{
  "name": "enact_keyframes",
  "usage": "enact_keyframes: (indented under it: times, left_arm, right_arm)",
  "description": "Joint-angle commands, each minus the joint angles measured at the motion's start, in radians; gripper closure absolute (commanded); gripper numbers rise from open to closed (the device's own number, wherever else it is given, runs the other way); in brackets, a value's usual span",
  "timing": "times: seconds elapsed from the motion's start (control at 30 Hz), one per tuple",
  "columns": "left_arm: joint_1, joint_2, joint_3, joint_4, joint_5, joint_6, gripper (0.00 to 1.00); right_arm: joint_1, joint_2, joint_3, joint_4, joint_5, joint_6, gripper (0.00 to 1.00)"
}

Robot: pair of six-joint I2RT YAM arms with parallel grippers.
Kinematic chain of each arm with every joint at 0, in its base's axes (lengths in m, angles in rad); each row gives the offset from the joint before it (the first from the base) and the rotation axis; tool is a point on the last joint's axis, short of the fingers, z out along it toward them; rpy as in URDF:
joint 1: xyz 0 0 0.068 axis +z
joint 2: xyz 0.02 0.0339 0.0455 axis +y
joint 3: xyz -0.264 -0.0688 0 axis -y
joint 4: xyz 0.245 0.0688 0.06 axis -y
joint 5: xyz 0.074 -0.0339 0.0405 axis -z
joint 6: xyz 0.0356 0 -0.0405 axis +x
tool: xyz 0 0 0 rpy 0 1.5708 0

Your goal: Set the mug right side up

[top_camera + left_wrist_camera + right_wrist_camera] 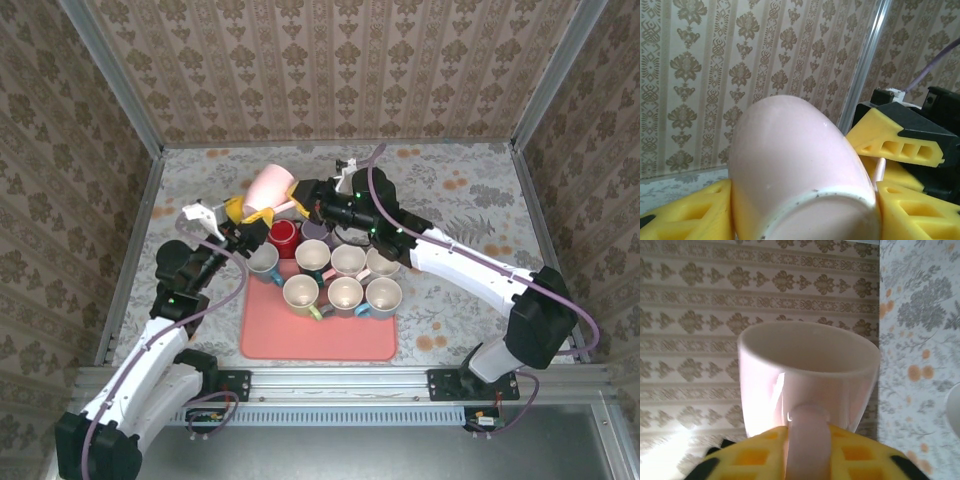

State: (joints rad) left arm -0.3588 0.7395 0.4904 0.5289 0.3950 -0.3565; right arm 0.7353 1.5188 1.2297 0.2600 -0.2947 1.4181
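Observation:
A pale pink mug [270,187] hangs tilted in the air behind the tray, held between both arms. My left gripper [236,212] is shut on the mug's body near its base [805,210], with a yellow finger [685,212] on each side touching it. My right gripper [300,203] is shut on the mug's handle [809,437], its yellow fingers [750,457] pressed against the handle from both sides. In the right wrist view the mug's open rim [807,347] points to the top of the picture. The right gripper's fingers [895,142] also appear in the left wrist view, beside the mug.
A pink tray [320,340] lies in front of the arms with several upright mugs on it, and a red one [283,237] is upside down. Patterned walls close in the table on three sides. A floral tabletop [470,190] stretches to the right.

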Motion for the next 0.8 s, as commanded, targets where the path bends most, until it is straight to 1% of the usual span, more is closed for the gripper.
enact_keyframes:
  times: [0.0,0.07,0.13,0.2,0.23,0.3,0.33,0.37,0.4,0.47,0.53,0.6,0.7,0.77]
  left_arm:
    - [-0.015,-0.03,0.025,0.072,0.018,0.007,0.67]
    - [-0.015,-0.035,0.038,0.032,-0.004,0.008,0.59]
    - [-0.019,-0.041,0.058,-0.027,-0.03,0.008,0.43]
    - [-0.029,-0.051,0.095,-0.146,-0.092,0.018,0.25]
    - [-0.037,-0.057,0.111,-0.195,-0.128,0.022,0.19]
    - [-0.054,-0.081,0.138,-0.29,-0.212,0.028,0.04]
    - [-0.057,-0.088,0.15,-0.337,-0.252,0.025,0.0]
    - [-0.06,-0.097,0.168,-0.397,-0.309,0.021,0.0]
    - [-0.06,-0.101,0.193,-0.483,-0.386,0.014,0.0]
    - [-0.06,-0.093,0.247,-0.661,-0.557,-0.011,0.0]
    - [-0.06,-0.072,0.296,-0.805,-0.715,-0.018,0.0]
    - [-0.06,-0.025,0.356,-0.944,-0.886,-0.057,0.0]
    - [-0.058,0.073,0.464,-1.135,-1.076,-0.116,0.0]
    - [-0.057,0.141,0.527,-1.241,-1.156,-0.152,0.0]
  right_arm:
    - [-0.005,0.008,0.029,0.087,-0.022,0.034,0.9]
    - [-0.003,-0.014,0.015,0.088,-0.004,0.017,1.0]
    - [0.003,-0.042,-0.003,0.089,0.021,-0.015,1.0]
    - [0.012,-0.073,-0.018,0.071,0.054,-0.069,1.0]
    - [0.016,-0.086,-0.024,0.057,0.069,-0.095,1.0]
    - [0.027,-0.113,-0.033,0.019,0.097,-0.163,1.0]
    - [0.034,-0.12,-0.035,-0.005,0.111,-0.198,1.0]
    - [0.042,-0.12,-0.035,-0.039,0.131,-0.243,1.0]
    - [0.054,-0.152,-0.035,-0.073,0.153,-0.294,1.0]
    - [0.082,-0.169,-0.035,-0.131,0.199,-0.399,1.0]
    - [0.121,-0.177,-0.037,-0.18,0.247,-0.504,1.0]
    - [0.17,-0.184,-0.039,-0.221,0.302,-0.615,1.0]
    - [0.241,-0.184,-0.048,-0.245,0.38,-0.746,1.0]
    - [0.29,-0.177,-0.048,-0.248,0.422,-0.834,1.0]
